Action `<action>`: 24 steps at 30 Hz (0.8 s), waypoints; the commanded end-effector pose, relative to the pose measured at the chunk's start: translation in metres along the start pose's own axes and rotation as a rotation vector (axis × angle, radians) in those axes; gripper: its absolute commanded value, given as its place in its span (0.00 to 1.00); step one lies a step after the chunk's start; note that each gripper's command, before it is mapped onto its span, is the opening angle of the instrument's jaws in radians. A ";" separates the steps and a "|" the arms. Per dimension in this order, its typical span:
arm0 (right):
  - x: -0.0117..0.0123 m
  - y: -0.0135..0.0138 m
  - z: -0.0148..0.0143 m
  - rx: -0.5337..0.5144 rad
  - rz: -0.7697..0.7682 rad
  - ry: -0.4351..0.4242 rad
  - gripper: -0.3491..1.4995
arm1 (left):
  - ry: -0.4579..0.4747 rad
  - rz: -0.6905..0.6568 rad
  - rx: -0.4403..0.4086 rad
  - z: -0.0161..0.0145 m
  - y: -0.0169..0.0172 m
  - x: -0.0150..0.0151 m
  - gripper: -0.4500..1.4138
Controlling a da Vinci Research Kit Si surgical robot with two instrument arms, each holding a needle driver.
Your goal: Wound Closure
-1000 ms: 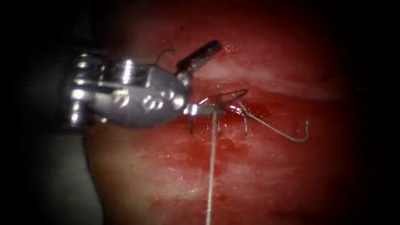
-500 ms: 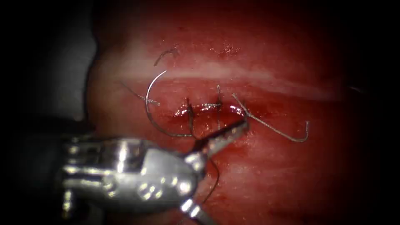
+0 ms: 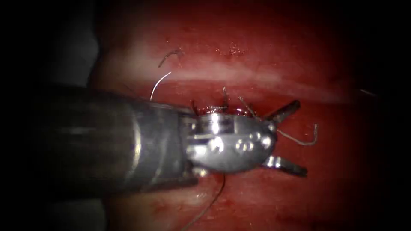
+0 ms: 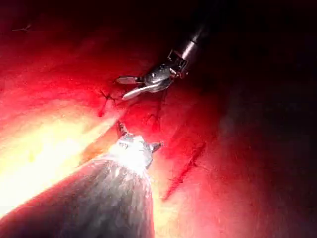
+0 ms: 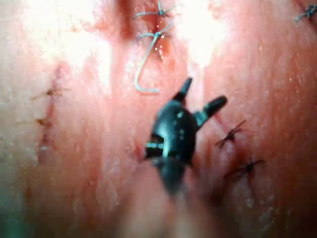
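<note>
**Item: both tools empty-handed, needle loose at the left end of the cut**

- **Left tool** (image 3: pixel 295 137): enters the endoscope view from 9 o'clock, its shaft lying across the tissue (image 3: pixel 274 205). The jaws point toward 3 o'clock and are spread wide, one tip toward 1 o'clock and the other toward 5 o'clock. They grasp nothing.
- **Right tool** (image 5: pixel 204 93): seen in the right wrist view with jaws parted and bare, holding nothing. It hovers over the tissue between rows of stitches.
- **Needle** (image 3: pixel 156 84): held by neither tool. A pale arc shows at roughly 10 o'clock from the left tool's wrist, at the left end of the cut (image 3: pixel 222 108). Its visible stretch curves from 1 o'clock down toward 7 o'clock and then passes behind the shaft. The hidden part leaves it unclear whether any of it sits in the tissue.
- **Thread** (image 3: pixel 214 199): a dark strand emerging from under the left tool's wrist and trailing toward 6 o'clock. It is slack and ungripped.
- **Hooked thread end** (image 3: pixel 305 141): stiff and pale, lying between the left tool's open jaws but not pinched by them. Its hook turns up at the 3 o'clock end. It also shows in the right wrist view (image 5: pixel 143 74), at about 11 o'clock from the right tool.
- **Cut end of thread** (image 3: pixel 171 54): a short curl at 12 o'clock above the needle.
- **Governing relation**: the needle lies behind the left tool's jaws, at 9 to 10 o'clock from them, while they face 3 o'clock. Judged from this, the left tool is the nearer one but faces away from the needle.
</note>
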 end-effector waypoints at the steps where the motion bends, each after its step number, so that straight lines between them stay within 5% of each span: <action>1: -0.0006 -0.0004 -0.0004 0.007 0.002 -0.026 0.78 | -0.050 -0.058 0.007 0.0027 0.0003 -0.0015 0.70; 5: -0.0004 -0.0001 -0.0008 0.007 0.002 -0.045 0.75 | -0.095 -0.131 0.056 0.0060 -0.0003 -0.0030 0.70; 9: -0.0001 -0.0003 -0.0011 0.007 0.014 -0.064 0.68 | -0.093 -0.299 0.110 0.0121 0.0001 -0.0053 0.56; 24: -0.0002 -0.0001 -0.0012 -0.013 0.037 -0.078 0.65 | -0.015 -0.469 -0.001 0.0213 0.0003 -0.0083 0.55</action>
